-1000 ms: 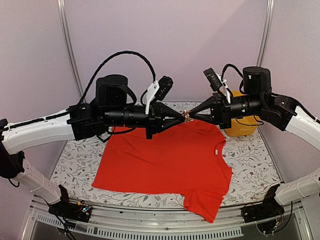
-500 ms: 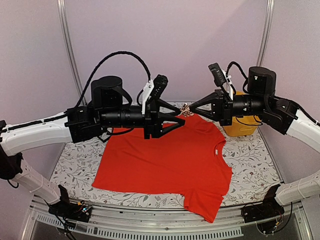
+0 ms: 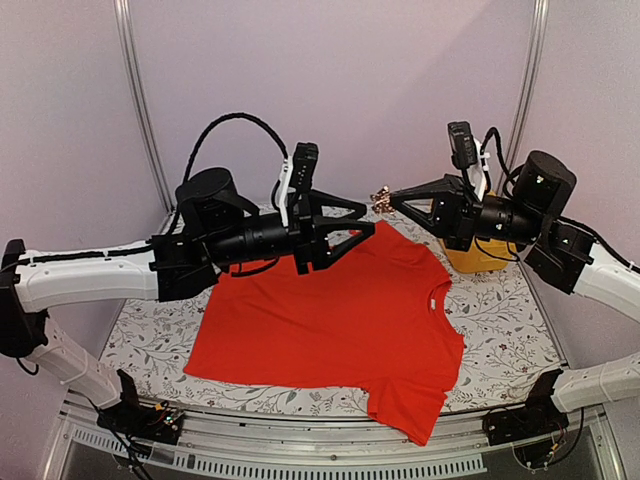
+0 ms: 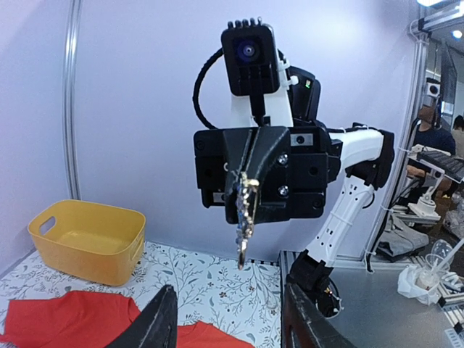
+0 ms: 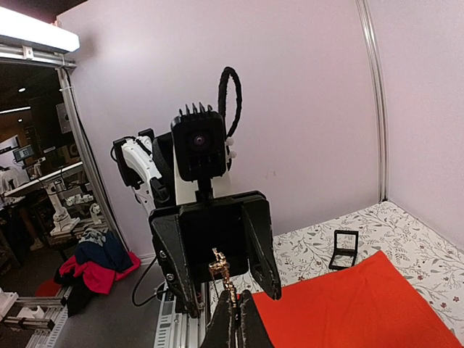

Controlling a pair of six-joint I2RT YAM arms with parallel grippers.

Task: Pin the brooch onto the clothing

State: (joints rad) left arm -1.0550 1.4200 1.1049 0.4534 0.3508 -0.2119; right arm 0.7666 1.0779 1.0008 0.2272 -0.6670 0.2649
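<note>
The right pincer [image 3: 390, 197] is gripping the brooch [image 3: 380, 197] above the red shirt [image 3: 320, 320], while the left pincer [image 3: 366, 218] is gaping open, facing it.

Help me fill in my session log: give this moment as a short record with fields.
brooch: in the air, above the far edge of the shirt
right pincer: shut on the brooch at its tip
left pincer: open, holding nothing, pointed at the brooch
T-shirt: red-orange, spread flat on the table, brooch not on it
yellow basket: far right of the table, behind the right arm
black box: small, on the table beside the shirt
</note>
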